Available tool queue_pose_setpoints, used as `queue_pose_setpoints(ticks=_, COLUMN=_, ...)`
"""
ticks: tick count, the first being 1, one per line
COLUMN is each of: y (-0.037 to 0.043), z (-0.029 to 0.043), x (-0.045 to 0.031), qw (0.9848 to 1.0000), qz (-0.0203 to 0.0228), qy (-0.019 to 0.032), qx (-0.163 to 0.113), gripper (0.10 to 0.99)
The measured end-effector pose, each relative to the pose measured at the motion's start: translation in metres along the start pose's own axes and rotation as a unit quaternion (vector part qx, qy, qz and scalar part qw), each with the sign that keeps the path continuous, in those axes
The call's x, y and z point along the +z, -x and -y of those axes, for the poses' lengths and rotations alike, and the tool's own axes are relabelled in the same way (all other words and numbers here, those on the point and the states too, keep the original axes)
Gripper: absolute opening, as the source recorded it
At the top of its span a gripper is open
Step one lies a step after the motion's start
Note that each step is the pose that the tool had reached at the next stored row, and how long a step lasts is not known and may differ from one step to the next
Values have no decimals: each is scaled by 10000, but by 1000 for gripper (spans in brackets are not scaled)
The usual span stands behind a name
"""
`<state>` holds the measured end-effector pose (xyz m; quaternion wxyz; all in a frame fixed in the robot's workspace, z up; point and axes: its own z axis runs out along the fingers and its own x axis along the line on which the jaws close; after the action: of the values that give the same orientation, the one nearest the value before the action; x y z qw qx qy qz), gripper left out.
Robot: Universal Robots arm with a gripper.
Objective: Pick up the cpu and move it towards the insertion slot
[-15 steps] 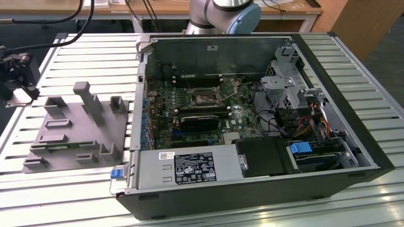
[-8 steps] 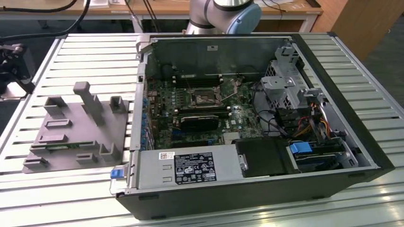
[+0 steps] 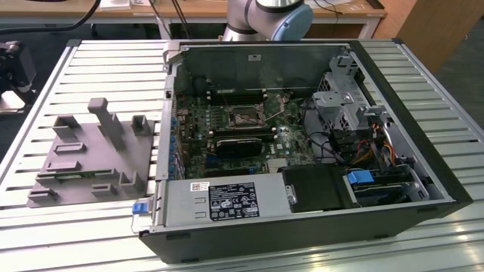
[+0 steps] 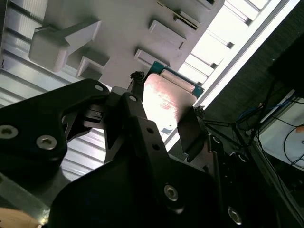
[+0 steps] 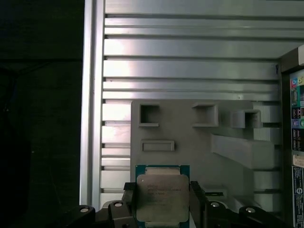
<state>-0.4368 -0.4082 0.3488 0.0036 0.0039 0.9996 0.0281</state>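
In both wrist views my gripper (image 5: 162, 202) is shut on the cpu (image 5: 162, 194), a flat square chip with a silvery top and a green rim. One black finger (image 5: 129, 199) presses each of two opposite edges. In the second wrist view the cpu (image 4: 167, 97) shines between the fingertips (image 4: 137, 92), over the grey plastic fixture (image 4: 118, 28). Whether the chip touches the fixture I cannot tell. The insertion slot (image 3: 243, 117), a silvery frame around a dark centre, lies on the motherboard inside the open computer case (image 3: 423, 170) in the exterior view.
The grey fixture (image 3: 90, 153) with raised blocks and pockets sits on the slatted aluminium table (image 3: 90, 68), at the exterior view's left of the case. A black block (image 3: 238, 147) lies just below the slot. The power supply (image 3: 219, 201), cables and drive cage (image 3: 344, 107) crowd the case.
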Motion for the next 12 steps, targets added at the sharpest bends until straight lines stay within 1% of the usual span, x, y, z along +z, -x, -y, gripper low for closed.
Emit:
queue_pose_setpoints(ticks=5, y=1, z=-7, x=-132, qw=10000, qz=1, qy=0, qx=0, gripper=533)
queue_pose_setpoints(ticks=8, y=2, z=-11, x=-197, qw=10000, qz=3, qy=0, qx=0, gripper=533)
queue_pose_setpoints(ticks=9, y=1, z=-12, x=-211, qw=10000, qz=3, qy=0, qx=0, gripper=533)
queue_pose_setpoints(ticks=12, y=1, z=-12, x=-214, qw=10000, qz=5, qy=1, qx=0, gripper=533)
